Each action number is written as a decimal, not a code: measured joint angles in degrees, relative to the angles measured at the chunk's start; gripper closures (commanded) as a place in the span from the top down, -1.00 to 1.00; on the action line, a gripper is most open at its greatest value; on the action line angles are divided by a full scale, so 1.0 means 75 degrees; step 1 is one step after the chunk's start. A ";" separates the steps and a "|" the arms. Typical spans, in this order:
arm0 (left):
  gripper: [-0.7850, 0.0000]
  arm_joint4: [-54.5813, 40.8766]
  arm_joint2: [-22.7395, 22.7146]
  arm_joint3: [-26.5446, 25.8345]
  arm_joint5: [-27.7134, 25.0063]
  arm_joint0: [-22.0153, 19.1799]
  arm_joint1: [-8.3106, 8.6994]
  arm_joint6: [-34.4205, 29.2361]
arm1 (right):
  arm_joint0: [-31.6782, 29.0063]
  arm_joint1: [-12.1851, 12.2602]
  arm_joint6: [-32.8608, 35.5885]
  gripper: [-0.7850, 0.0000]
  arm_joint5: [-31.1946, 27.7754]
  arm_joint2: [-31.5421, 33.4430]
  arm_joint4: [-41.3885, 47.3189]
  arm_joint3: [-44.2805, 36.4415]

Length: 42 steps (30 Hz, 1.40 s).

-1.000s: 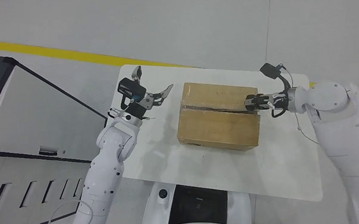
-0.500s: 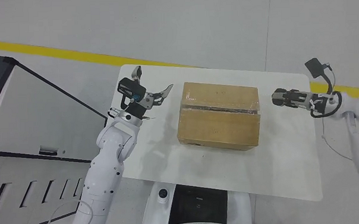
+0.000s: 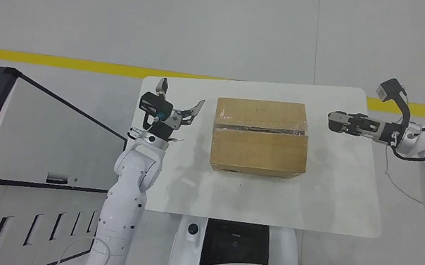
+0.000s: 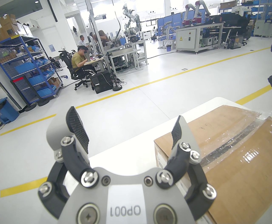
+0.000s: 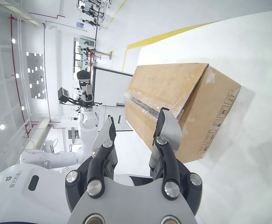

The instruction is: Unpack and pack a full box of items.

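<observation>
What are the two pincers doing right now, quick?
Left pincer: open, holding nothing, beside the box.
Right pincer: open, holding nothing, off the box's other end.

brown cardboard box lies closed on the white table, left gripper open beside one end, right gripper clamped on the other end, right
No: the right gripper is open and clear of the brown cardboard box, with bare white table between them in the top view. The box lies closed, and the left gripper is open beside its other end.

Bright even overhead light; soft shadows on table [image 3: 334, 198]; glare on box tape [image 4: 251, 156]; fisheye bend in wrist views.
</observation>
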 measured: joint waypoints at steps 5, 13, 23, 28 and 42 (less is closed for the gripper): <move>1.00 0.0000 0.0000 0.0000 0.0000 0.0000 0.0000 0.0000 | -0.0029 -0.0006 -0.0049 0.51 0.0008 -0.0048 -0.0003 -0.0071; 1.00 0.0000 0.0000 0.0000 0.0000 0.0000 0.0000 0.0000 | -0.0036 -0.0008 -0.0073 0.51 0.0013 -0.0059 -0.0006 -0.0107; 1.00 0.0000 0.0000 0.0000 0.0000 0.0000 0.0000 0.0000 | -0.0036 -0.0008 -0.0073 0.51 0.0012 -0.0059 -0.0006 -0.0107; 1.00 0.0000 0.0000 0.0000 0.0000 0.0000 0.0000 0.0000 | -0.0036 -0.0008 -0.0073 0.51 0.0012 -0.0059 -0.0006 -0.0107; 1.00 -0.0249 -0.0025 -0.0167 0.0043 0.0096 0.0016 0.0114 | 0.0214 -0.0183 0.0766 -1.00 0.0301 -0.0407 0.3500 0.1475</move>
